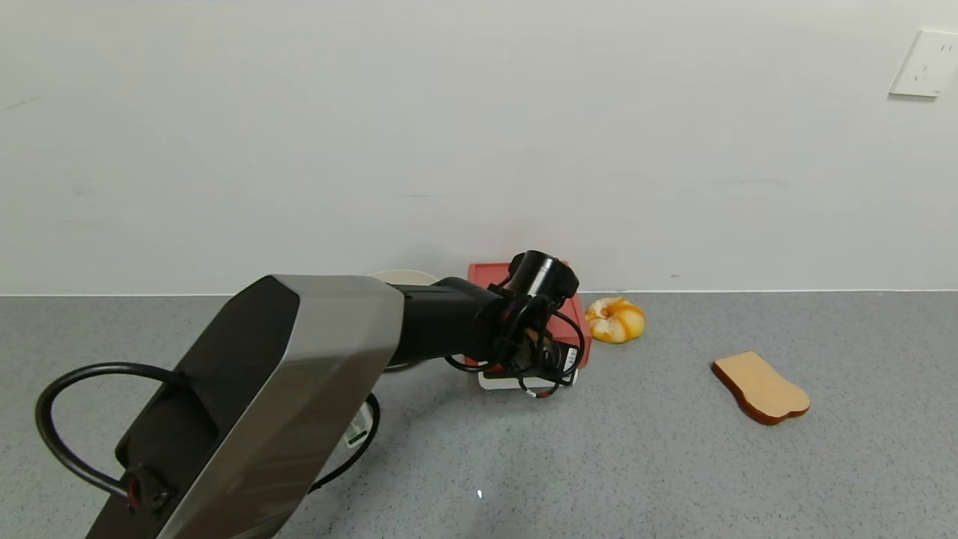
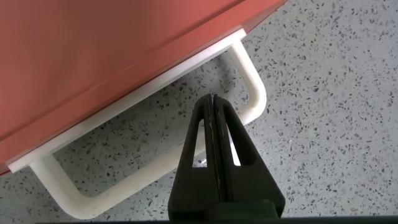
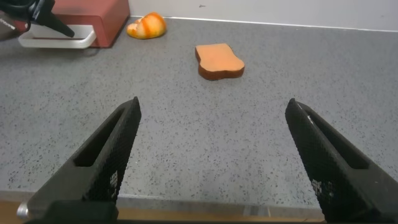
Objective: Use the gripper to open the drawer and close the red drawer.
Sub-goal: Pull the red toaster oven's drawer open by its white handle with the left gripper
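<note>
Presently the left gripper (image 2: 214,102) has its fingers (image 2: 205,143) pressed flat together, holding nothing; their tip sits inside the white loop of the handle (image 2: 252,87), over bare desk (image 2: 323,81), close to the front bar. The drawer (image 2: 93,56) lies against the back wall, tray apparently pushed in, handle toward the robot.

Risks, as judged:
- Hooked rather than gripped, the fingers could ride up and out of the loop on a pull, leaving the tray unmoved.
- The box looks light and unanchored; a pull may drag the whole unit across the desk instead of sliding the tray.
- A skewed pull could jam the tray or swing the box toward the bread roll.

Not verifiable:
- In the head view the left arm covers most of the drawer's front and the handle, so tray position rests on the wrist view alone.
- Contact between fingers and handle cannot be confirmed.
- A beige bowl (image 1: 404,276) shows only as a rim behind the arm.

The right gripper (image 3: 214,134) hovers clear above the desk, well apart, fingers spread wide and empty, the bread slice (image 3: 219,61) ahead of it.
</note>
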Robot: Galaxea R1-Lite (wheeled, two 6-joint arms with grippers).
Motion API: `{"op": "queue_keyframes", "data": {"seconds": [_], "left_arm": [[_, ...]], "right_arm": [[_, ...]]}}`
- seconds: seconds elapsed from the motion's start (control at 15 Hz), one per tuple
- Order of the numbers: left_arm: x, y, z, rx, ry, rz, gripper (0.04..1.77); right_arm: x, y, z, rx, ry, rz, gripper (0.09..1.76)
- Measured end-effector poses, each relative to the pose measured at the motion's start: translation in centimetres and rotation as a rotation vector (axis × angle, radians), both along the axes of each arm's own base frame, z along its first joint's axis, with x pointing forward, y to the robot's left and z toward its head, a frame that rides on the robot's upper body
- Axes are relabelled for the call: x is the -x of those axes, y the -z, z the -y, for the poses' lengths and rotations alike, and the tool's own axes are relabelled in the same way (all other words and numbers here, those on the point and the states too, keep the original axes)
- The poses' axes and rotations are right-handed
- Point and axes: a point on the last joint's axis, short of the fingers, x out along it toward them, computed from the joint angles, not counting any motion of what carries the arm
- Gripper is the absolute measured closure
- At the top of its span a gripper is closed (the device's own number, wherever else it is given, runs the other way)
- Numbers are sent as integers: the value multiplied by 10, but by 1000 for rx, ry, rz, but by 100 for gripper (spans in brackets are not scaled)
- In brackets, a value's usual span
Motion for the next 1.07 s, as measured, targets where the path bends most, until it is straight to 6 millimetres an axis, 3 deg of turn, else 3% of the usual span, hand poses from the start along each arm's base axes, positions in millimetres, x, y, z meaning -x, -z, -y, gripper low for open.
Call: {"op": "queue_keyframes", "data": {"seconds": [1.07], "left_arm": [[3,10,-2,23,-12,-119,170]], "right_arm": [[0,0,0,0,0,0,14]]}}
